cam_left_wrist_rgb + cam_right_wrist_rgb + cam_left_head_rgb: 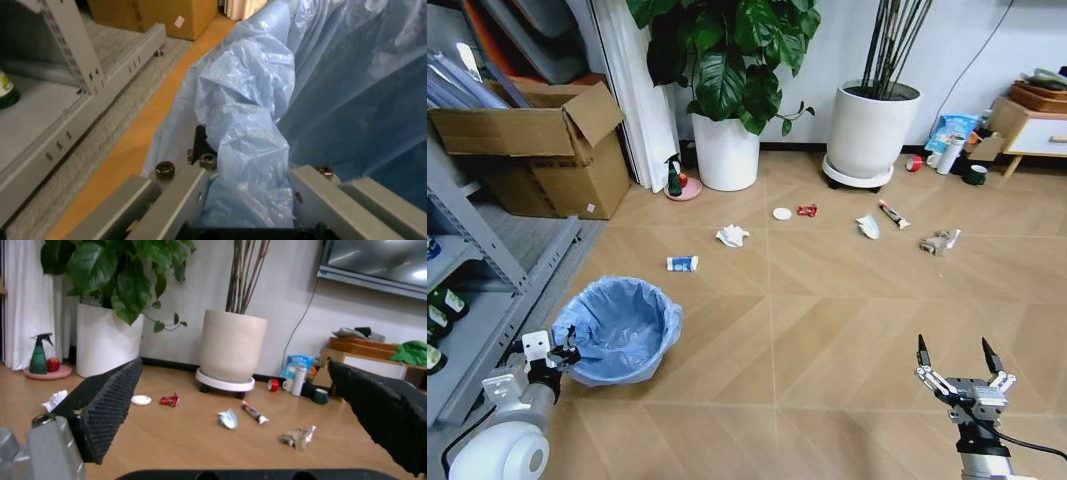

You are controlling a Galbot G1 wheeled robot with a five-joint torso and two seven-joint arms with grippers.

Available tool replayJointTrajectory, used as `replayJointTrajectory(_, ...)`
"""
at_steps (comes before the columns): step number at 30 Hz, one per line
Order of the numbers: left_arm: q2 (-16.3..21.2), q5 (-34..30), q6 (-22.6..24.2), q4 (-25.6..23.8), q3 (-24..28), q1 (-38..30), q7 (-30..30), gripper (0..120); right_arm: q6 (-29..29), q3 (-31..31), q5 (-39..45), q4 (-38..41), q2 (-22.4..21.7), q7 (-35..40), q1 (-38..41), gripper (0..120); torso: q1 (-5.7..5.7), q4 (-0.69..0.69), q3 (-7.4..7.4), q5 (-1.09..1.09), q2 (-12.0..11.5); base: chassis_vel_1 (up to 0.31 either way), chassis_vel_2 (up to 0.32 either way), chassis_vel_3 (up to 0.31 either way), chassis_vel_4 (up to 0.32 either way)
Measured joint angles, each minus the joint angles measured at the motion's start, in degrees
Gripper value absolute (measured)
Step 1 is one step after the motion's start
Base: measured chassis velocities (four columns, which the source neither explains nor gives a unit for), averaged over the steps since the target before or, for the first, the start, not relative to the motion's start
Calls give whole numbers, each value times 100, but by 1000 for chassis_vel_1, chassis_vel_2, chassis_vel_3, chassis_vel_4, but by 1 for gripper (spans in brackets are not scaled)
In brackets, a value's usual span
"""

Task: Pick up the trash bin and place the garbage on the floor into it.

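Head view shows the floor (827, 320), light brown chevron tiles, spreading ahead of me to the wall. Against that wall stand two big white plant pots, one leafy (726, 152) and one on a wheeled base (867, 130), with a cardboard box (552, 150) off to my left beside a grey metal shelf (477, 290).

The trash bin (619, 330), lined with a crinkled light-blue bag, stands on the floor near my left side, just beside the shelf. My left gripper (562, 355) is at its near rim; in the left wrist view my jaws sit either side of the bag-covered rim (250, 150), one outside and one inside, clamped on it. My right gripper (960, 362) hangs low on my right, well apart from everything, with its jaws spread wide.

The garbage lies scattered between the bin and the pots: a crumpled white paper (732, 236), a blue-white carton (682, 264) nearest the bin, a white disc (782, 213) with a red wrapper (807, 210) just beside it, a white scrap (868, 226), a tube (893, 214) next to that, and a greyish crumpled piece (939, 241) farthest to my right. In the right wrist view most of the same pieces lie on the floor between my two black finger pads (107, 410).

A green spray bottle (673, 178) stands on a pink dish by the leafy pot.
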Motion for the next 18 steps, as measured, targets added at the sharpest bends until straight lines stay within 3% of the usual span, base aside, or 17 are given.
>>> replayJointTrajectory(18,-16,-7,13,4,34,-11,-26,1,1,-3,9,-1,6,-3,35,100,0,-1,-1,2,1,-37,197,41,-206)
